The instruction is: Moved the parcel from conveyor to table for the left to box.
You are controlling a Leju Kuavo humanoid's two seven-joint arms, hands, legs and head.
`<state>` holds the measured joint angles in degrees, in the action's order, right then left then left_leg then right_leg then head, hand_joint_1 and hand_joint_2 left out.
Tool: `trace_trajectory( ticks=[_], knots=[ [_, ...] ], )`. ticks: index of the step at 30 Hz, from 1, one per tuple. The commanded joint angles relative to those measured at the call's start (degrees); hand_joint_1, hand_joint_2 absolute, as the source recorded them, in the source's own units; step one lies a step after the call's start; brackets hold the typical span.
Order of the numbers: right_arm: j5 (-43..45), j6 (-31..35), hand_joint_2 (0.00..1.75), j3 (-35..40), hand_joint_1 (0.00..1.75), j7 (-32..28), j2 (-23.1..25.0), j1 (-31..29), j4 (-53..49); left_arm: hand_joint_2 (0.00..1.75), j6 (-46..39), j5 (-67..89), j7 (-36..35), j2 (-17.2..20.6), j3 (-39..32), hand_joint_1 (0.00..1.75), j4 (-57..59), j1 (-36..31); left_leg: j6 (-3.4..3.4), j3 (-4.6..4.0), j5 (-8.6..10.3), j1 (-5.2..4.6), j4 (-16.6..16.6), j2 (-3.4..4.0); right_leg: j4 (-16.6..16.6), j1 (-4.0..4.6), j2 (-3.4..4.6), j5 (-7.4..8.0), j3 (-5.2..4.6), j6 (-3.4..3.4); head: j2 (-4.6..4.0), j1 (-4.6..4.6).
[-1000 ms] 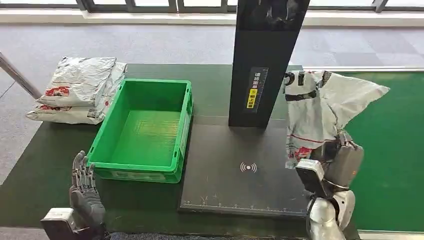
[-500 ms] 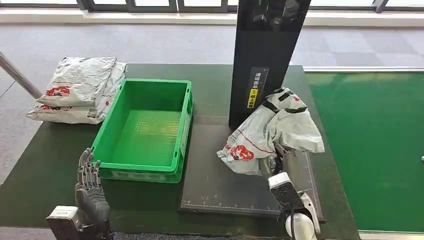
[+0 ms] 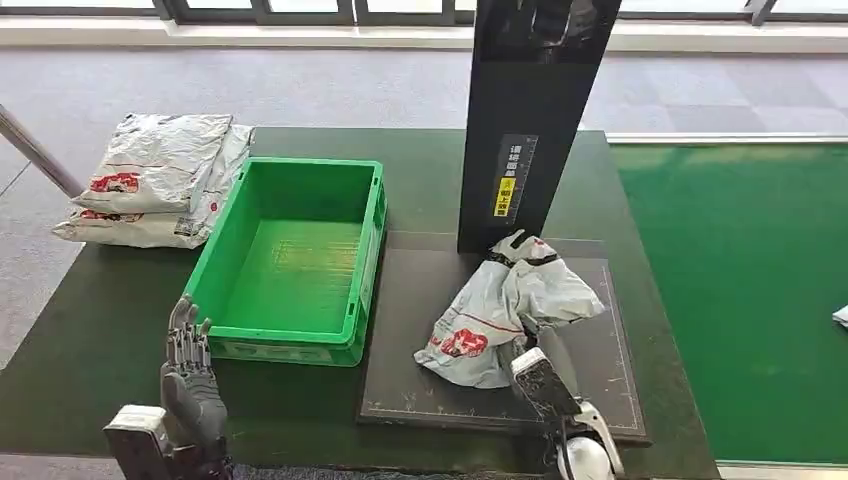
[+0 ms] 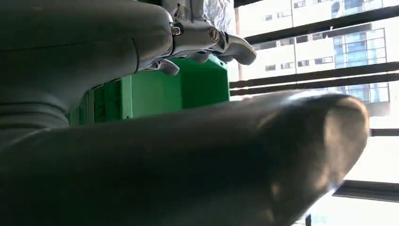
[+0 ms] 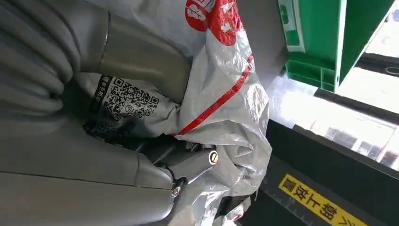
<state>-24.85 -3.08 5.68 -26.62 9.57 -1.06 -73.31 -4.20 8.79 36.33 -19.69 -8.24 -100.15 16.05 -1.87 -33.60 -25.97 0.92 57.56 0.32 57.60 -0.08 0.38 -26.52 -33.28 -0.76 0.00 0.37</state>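
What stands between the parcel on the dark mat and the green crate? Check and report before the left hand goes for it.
Nothing visible. The parcel lies on the dark mat, the right hand gripping it. Only bare mat lies between it and the empty green crate. The left hand hovers at the crate's near corner.

Right hand fingers — buried (mostly) under the parcel.

The dark green counter carries a green crate at its left-centre, with grey mail bags stacked just beside the crate's left wall. A black mat lies right of the crate, bearing a crumpled grey parcel and a tall black post at its far edge.
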Motion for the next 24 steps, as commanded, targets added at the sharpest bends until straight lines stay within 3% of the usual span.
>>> trace_trajectory(
  ticks=[1,7,8,9,12,13,16,17,20,24],
  knots=[
    [-0.49,-1.31,1.75,-2.48,1.75,2.04,-0.30,-0.59,2.80,0.00,0.43,-0.05,-0.93,1.77,1.26,0.00,3.34,-1.99,0.09,0.12,0.05,-0.05,-0.14,-0.07,-0.12,-0.04,-0.08,0.02,0.14,0.06,0.00,0.00],
    [-0.97,-3.62,1.75,-1.88,1.75,1.72,-1.60,1.33,4.03,0.00,0.15,0.00,-1.14,2.41,2.29,0.00,5.71,-4.51,0.07,0.12,0.09,-0.04,-0.14,-0.28,-0.14,-0.04,-0.29,-0.02,0.16,0.04,0.00,0.00],
    [-0.43,-4.38,1.75,-1.56,0.37,1.10,-1.80,1.19,4.02,0.00,0.02,0.08,-1.14,2.22,2.10,0.00,5.30,-4.18,0.11,0.18,0.11,-0.06,-0.22,-0.30,-0.22,-0.05,-0.32,0.00,0.23,0.07,0.02,0.00],
    [1.46,-6.82,1.75,-1.03,0.00,-0.83,-1.93,1.11,3.37,0.00,0.00,-0.03,-1.15,2.01,2.02,0.00,4.88,-3.86,0.08,0.13,0.05,-0.05,-0.12,-0.14,-0.13,-0.04,-0.15,0.00,0.15,0.05,0.00,0.00],
    [3.20,-7.95,1.75,-0.62,0.00,-2.25,-1.99,3.31,-4.06,0.00,0.87,0.17,-1.11,1.54,2.25,0.00,3.96,-3.36,0.11,0.16,0.05,-0.07,-0.15,-0.16,-0.17,-0.06,-0.16,-0.01,0.18,0.08,0.00,0.00],
    [7.21,-8.90,1.75,-1.06,0.00,-8.49,-1.64,4.48,-8.57,0.00,1.50,0.30,-0.81,1.56,2.58,0.00,3.61,-3.29,0.13,0.16,0.07,-0.08,-0.18,-0.22,-0.19,-0.07,-0.22,-0.02,0.21,0.09,0.00,0.00],
    [14.85,-15.80,1.75,-1.03,0.00,-8.92,-1.69,7.80,-20.72,0.00,-0.13,2.31,0.01,0.62,3.87,0.00,1.03,-2.72,0.07,-0.09,0.02,-0.09,0.03,-0.18,0.06,-0.09,-0.18,-0.06,-0.08,0.05,0.00,0.00],
    [19.28,-19.84,1.75,-1.66,0.00,-9.05,-1.61,7.18,-21.22,0.00,-1.64,4.38,-0.70,0.09,5.10,0.00,-0.69,-1.80,0.10,-0.09,0.00,-0.11,0.05,-0.26,0.06,-0.10,-0.26,-0.10,-0.05,0.07,0.00,0.00],
    [19.46,-20.69,1.75,-3.01,0.00,-7.17,-1.35,4.80,-18.21,0.00,-5.96,9.26,-2.89,-0.31,8.42,0.00,-4.22,0.54,0.09,-0.04,-0.04,-0.06,0.07,-0.06,0.01,-0.05,-0.05,-0.05,-0.02,0.07,0.00,0.00],
    [11.84,-13.68,1.75,-4.23,0.00,-4.90,-0.67,3.25,-14.12,0.00,-11.18,12.38,-4.63,0.28,11.76,0.00,-6.16,1.75,0.14,0.05,-0.03,-0.05,-0.01,-0.07,-0.08,-0.04,-0.06,-0.04,0.09,0.12,0.00,0.00]
  ],
)
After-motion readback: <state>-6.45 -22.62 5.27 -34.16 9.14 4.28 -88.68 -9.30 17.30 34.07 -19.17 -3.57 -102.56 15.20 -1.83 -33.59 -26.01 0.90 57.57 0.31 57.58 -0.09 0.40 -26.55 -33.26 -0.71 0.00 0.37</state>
